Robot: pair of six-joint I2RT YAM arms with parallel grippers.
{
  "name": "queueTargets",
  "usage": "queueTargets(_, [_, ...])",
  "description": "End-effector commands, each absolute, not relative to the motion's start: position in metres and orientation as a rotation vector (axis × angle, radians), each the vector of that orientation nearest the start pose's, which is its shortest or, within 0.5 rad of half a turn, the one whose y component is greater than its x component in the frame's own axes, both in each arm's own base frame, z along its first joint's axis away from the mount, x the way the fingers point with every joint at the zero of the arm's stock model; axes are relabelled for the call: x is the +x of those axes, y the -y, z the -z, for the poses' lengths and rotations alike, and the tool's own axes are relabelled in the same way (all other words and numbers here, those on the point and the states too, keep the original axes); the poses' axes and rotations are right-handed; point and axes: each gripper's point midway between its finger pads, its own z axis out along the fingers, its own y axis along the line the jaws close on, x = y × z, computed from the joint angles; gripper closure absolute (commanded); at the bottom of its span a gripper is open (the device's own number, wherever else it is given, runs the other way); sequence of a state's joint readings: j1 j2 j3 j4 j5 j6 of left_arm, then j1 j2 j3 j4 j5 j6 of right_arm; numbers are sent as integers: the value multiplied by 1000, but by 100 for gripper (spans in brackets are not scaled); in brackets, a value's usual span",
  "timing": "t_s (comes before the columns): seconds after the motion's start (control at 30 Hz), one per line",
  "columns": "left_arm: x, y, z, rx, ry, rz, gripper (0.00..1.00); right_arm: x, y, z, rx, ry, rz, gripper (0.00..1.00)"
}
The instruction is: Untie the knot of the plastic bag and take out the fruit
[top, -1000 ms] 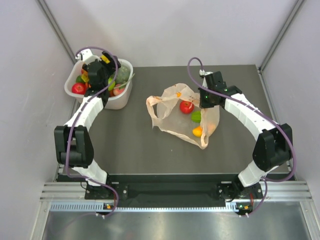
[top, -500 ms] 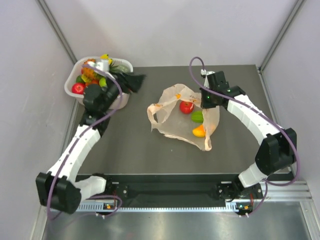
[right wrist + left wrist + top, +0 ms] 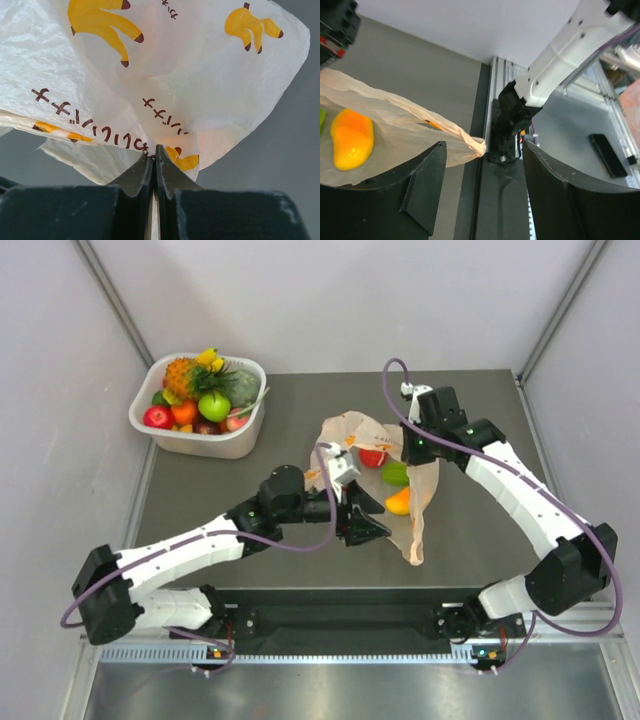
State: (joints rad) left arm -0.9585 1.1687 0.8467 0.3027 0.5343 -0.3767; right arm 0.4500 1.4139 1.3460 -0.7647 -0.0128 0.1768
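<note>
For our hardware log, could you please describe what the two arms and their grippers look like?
The left arm and right arm have white links, black joints and purple cables. The left gripper and right gripper have black wedge-shaped fingers.

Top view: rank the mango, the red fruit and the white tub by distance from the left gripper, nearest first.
From the left gripper:
1. mango, just to its right.
2. red fruit, farther back, mid-table.
3. white tub, back-left corner, plainly farthest.
</note>
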Motion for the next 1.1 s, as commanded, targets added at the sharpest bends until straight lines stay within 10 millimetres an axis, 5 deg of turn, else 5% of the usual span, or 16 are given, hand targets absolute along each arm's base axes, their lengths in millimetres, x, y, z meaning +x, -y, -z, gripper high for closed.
queueTargets(0.0, [138, 393, -280, 1086, -1444, 1348, 34, 309, -168, -213, -355, -2403, -313, 100])
queueTargets(0.23, [179, 412, -199, 1248, -1534, 1080, 33, 301, -167, -219, -383, -2410, -322, 100])
queueTargets(0.4, [224, 416, -164, 1228, -1572, 1010, 34, 294, -169, -221, -406, -2413, -347, 100])
queueTargets(0.6, [261, 439, -145, 1239, -1577, 1015, 34, 292, -172, -219, -426, -2416, -370, 100])
queueTargets(0.67, [266, 448, -124, 1258, -1610, 1028, 34, 292, -173, -217, -430, -2420, -376, 100])
queueTargets(1.07, [292, 488, -93, 1254, -1616, 1081, 26, 291, -180, -208, -472, -2428, -410, 100])
